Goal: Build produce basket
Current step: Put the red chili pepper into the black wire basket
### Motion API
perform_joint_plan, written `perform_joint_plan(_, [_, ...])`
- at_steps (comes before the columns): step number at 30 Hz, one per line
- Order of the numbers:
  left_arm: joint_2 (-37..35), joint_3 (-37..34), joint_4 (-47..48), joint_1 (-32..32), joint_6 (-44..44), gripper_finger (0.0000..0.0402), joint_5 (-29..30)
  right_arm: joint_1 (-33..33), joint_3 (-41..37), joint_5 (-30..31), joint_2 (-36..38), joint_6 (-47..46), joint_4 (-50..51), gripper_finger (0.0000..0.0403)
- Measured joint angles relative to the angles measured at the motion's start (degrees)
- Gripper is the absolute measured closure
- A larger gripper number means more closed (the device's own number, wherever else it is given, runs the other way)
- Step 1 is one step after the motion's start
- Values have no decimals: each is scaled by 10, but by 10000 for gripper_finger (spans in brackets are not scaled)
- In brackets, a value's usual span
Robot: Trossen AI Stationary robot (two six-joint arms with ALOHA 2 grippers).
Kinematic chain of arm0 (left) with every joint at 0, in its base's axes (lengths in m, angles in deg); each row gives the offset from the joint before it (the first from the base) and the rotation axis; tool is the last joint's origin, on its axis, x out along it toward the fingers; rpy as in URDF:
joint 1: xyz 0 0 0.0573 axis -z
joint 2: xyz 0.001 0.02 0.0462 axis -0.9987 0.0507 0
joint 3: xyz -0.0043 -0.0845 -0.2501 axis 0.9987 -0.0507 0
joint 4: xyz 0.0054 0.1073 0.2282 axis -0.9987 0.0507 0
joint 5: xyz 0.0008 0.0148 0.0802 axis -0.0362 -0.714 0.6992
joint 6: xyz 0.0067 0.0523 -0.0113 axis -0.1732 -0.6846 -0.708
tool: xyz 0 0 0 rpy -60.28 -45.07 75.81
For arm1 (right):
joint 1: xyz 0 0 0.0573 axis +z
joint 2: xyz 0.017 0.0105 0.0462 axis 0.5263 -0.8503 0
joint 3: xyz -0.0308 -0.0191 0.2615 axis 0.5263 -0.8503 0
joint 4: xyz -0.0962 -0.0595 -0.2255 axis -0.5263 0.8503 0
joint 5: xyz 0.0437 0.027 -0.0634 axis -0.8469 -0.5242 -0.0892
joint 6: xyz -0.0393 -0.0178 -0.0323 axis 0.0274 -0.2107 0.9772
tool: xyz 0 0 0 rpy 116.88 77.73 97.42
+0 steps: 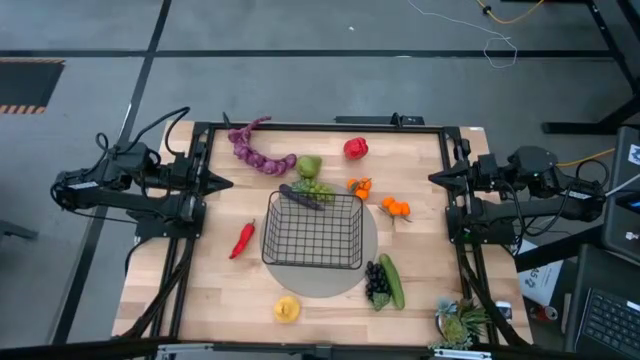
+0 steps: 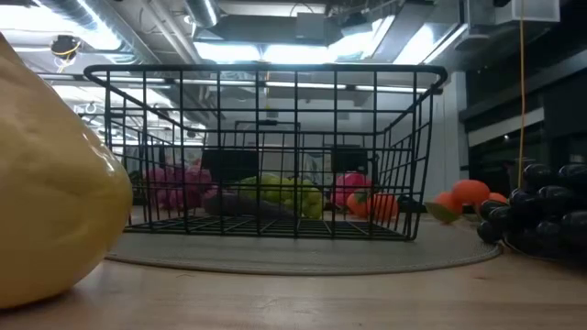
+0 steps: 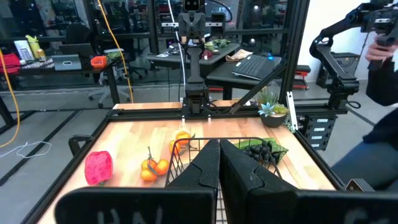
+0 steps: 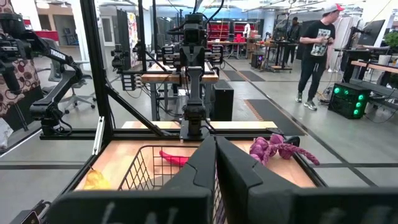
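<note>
Produce (image 1: 355, 149) lies scattered on the bench (image 1: 210, 290) around the basket (image 1: 313, 231), which sits empty on a grey round mat (image 1: 325, 282) at mid-bench. Left gripper (image 1: 225, 183) waits at the left edge, right gripper (image 1: 436, 178) at the right edge, both with jaws together, holding nothing.

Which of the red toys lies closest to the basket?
The long red chili, just off the basket's left side. The round red pepper sits farther away, near the table's far edge.
</note>
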Motion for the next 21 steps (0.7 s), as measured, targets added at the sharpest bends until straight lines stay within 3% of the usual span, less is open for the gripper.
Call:
perform_joint_plan(12, [0,0,0,0,0,401,0,0,0,0,-23,1,-90,385])
perform_joint_plan(21, [0,0,0,0,0,401,0,0,0,5,-116,34,-104,385])
